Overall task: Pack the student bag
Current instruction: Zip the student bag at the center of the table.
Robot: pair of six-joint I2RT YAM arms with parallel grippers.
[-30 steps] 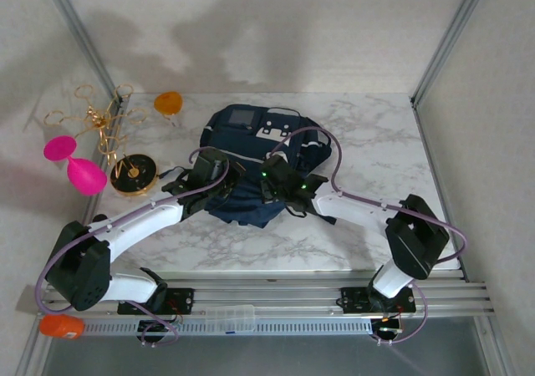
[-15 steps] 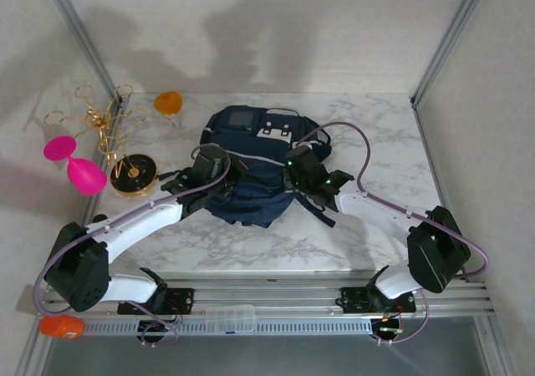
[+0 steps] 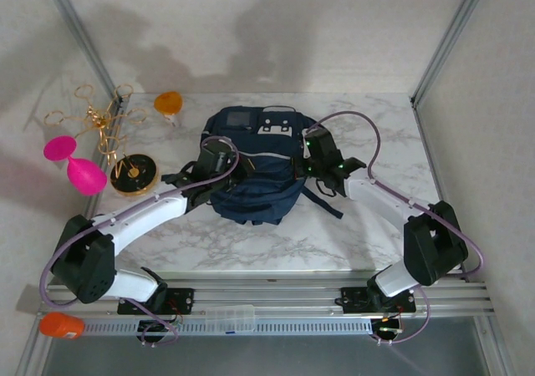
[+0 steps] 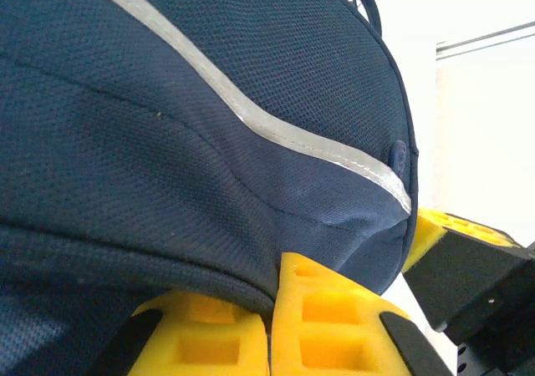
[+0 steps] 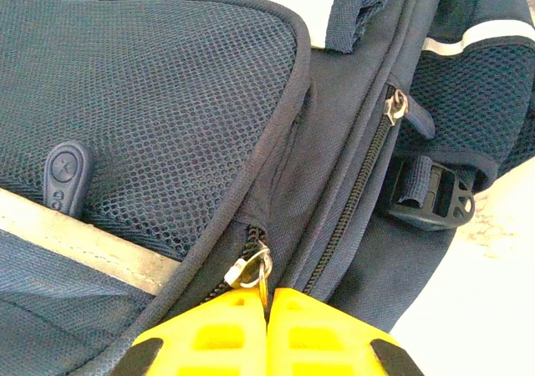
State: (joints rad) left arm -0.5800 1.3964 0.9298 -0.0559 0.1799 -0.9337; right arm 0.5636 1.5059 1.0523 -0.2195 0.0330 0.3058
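The student bag (image 3: pixel 255 163), a navy backpack with white trim, lies in the middle of the marble table. My left gripper (image 3: pixel 222 160) is at its left side. In the left wrist view the yellow fingers (image 4: pixel 209 334) of that gripper (image 4: pixel 272 291) are shut on a thick seam of the bag's fabric (image 4: pixel 209 142). My right gripper (image 3: pixel 313 154) is at the bag's right side. In the right wrist view this gripper (image 5: pixel 266 294) is shut on the metal zipper pull (image 5: pixel 251 269), at the end of a zip beside the mesh pocket (image 5: pixel 159 117).
At the table's far left stand a pink object (image 3: pixel 71 163), a gold wire stand (image 3: pixel 96 121), a round black and gold item (image 3: pixel 134 174) and an orange item (image 3: pixel 168 103). A black buckle (image 5: pixel 430 194) and a strap (image 3: pixel 326 202) trail off the bag's right side.
My right gripper has travelled away from me and rightwards along the bag's side, keeping hold of the zipper pull. The bag has shifted back and rounded out. The left gripper moved slightly farther, still gripping.
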